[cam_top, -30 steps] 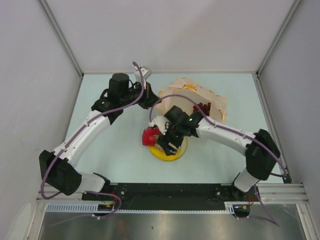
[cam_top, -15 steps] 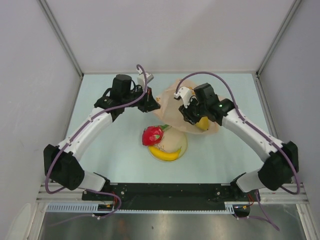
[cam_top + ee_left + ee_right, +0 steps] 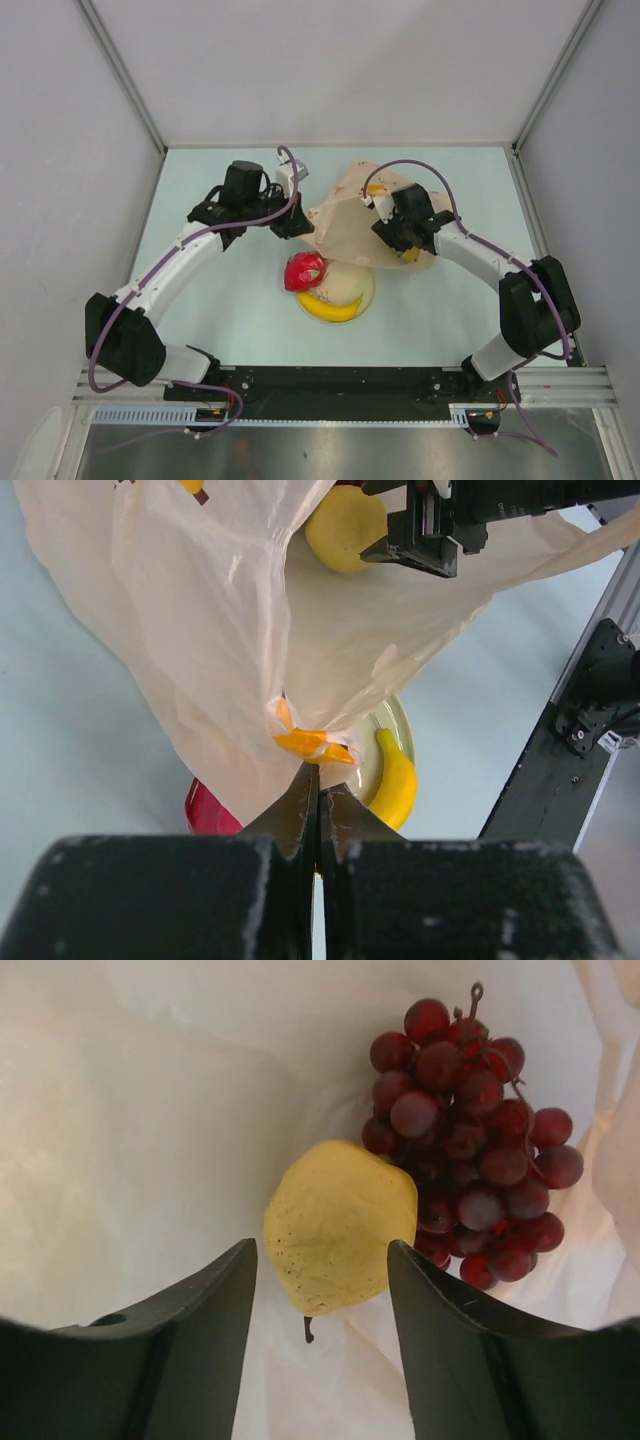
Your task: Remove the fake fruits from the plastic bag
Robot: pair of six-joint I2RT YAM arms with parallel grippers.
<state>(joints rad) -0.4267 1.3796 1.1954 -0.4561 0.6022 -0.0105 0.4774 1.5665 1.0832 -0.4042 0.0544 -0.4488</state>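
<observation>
Only the right wrist view reveals the grape bunch [image 3: 470, 1140] touching the pear [image 3: 340, 1225] inside the plastic bag [image 3: 130, 1110]. The right pincer [image 3: 320, 1260] is spread; the left pincer [image 3: 318, 780] pinches the plastic bag.

In the plastic bag [image 3: 345, 225] lay the pear [image 3: 340, 1225] and grape bunch [image 3: 470, 1150], touching; before it, the banana [image 3: 330, 308] on the plate [image 3: 364, 291], the other fruit [image 3: 303, 271] at its left rim.

**Right arm shifts from plate to bag**

A second earlier the right gripper [image 3: 322, 1252] stood over the plate [image 3: 368, 291]; it has since swung into the plastic bag [image 3: 345, 228], jaws parted either side of the pear [image 3: 340, 1225]. The banana [image 3: 330, 309] now lies uncovered.
</observation>
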